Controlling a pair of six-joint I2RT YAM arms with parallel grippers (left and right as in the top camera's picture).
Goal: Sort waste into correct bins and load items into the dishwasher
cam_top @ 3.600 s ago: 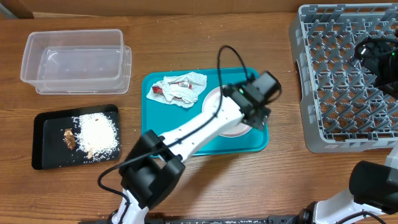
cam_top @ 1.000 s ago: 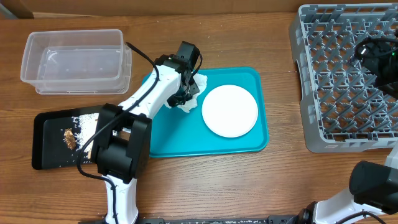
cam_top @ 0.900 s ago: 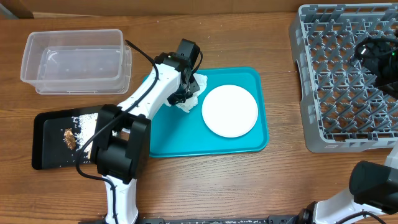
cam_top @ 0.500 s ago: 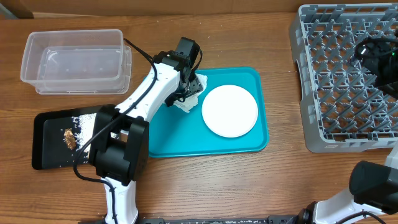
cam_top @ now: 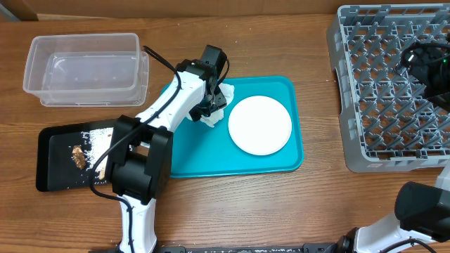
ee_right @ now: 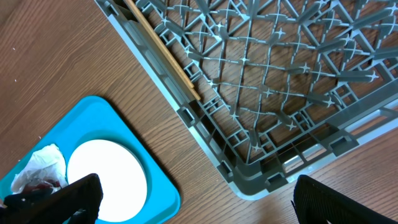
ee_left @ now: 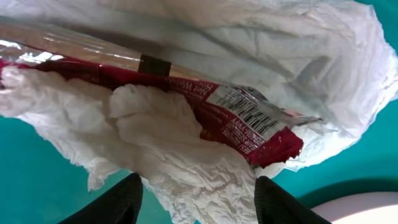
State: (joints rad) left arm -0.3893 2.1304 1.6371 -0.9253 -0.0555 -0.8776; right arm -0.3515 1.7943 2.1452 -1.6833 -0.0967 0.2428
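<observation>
scraps [cam_top: 79, 156] were binned, chopsticks [ee_right: 163, 51] racked; napkin [ee_left: 180, 168], wrapper [ee_left: 249, 127], plate [cam_top: 259, 125] lay unsorted. left fingers [ee_left: 115, 206] part open astride napkin; right fingers [ee_right: 329, 204] wide, empty.

I note crumpled white napkin [ee_left: 174, 155], red wrapper [ee_left: 211, 121] in its folds, just beside round white plate [cam_top: 259, 125]; chopsticks [ee_right: 163, 51] lie flat in grey rack [cam_top: 373, 105].

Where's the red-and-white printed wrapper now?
Left wrist view: red-and-white printed wrapper nestled in the crumpled white paper napkin on the teal tray, left of the round white plate.
</observation>
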